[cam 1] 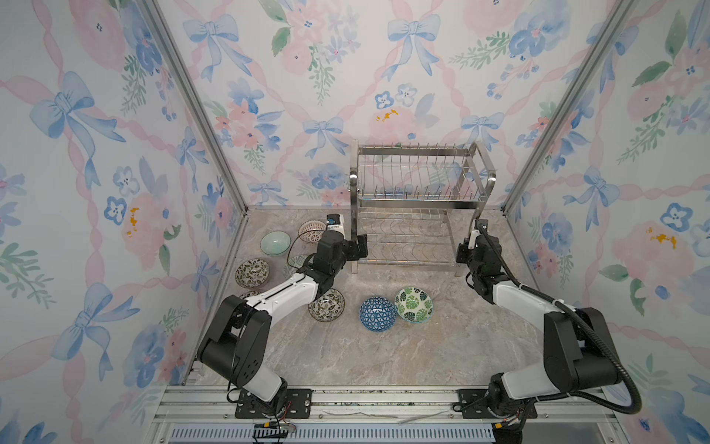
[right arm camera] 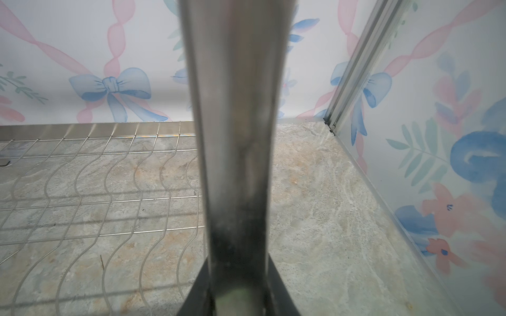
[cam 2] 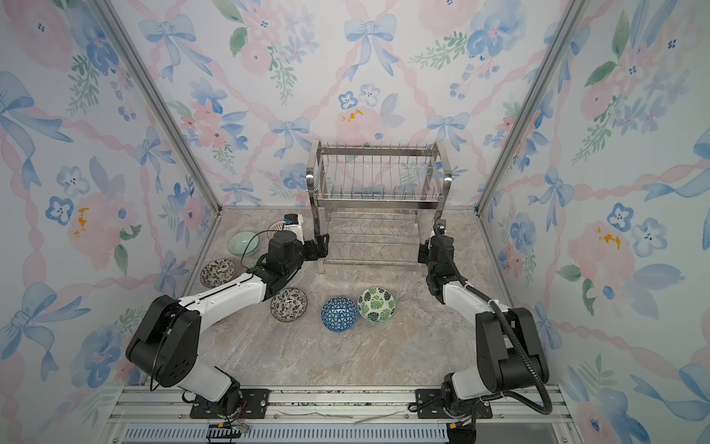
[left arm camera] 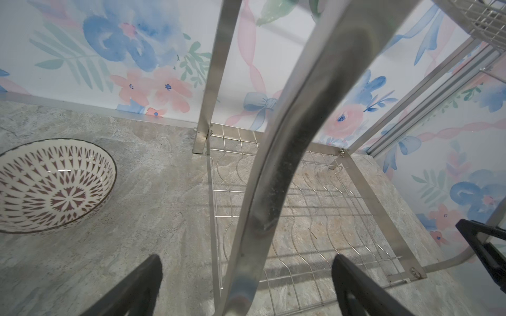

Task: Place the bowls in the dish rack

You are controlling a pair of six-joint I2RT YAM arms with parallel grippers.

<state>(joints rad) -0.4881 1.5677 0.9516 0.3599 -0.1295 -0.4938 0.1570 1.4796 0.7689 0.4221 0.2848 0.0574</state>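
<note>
The dish rack (cam 1: 418, 200) (cam 2: 378, 196) stands empty at the back of the table. My left gripper (cam 1: 361, 246) (left arm camera: 246, 260) is open, its fingers standing wide either side of the rack's front left leg (left arm camera: 287, 153) without touching it. My right gripper (cam 1: 461, 251) (right arm camera: 236, 268) is shut on the front right leg (right arm camera: 235, 136). On the table lie the bowls: blue-triangle (cam 1: 377, 313), green-leaf (cam 1: 413, 305), dark floral (cam 1: 326, 305), a second dark floral (cam 1: 252, 273), pale green (cam 1: 275, 243) and red lattice (left arm camera: 54, 186).
My left arm (cam 1: 284, 292) crosses over the bowls on the left and partly hides two more bowls (cam 1: 294, 265). Flowered walls enclose the table on three sides. The rack's lower wire shelf (right arm camera: 95, 191) sits just above the marble tabletop (cam 1: 384, 353).
</note>
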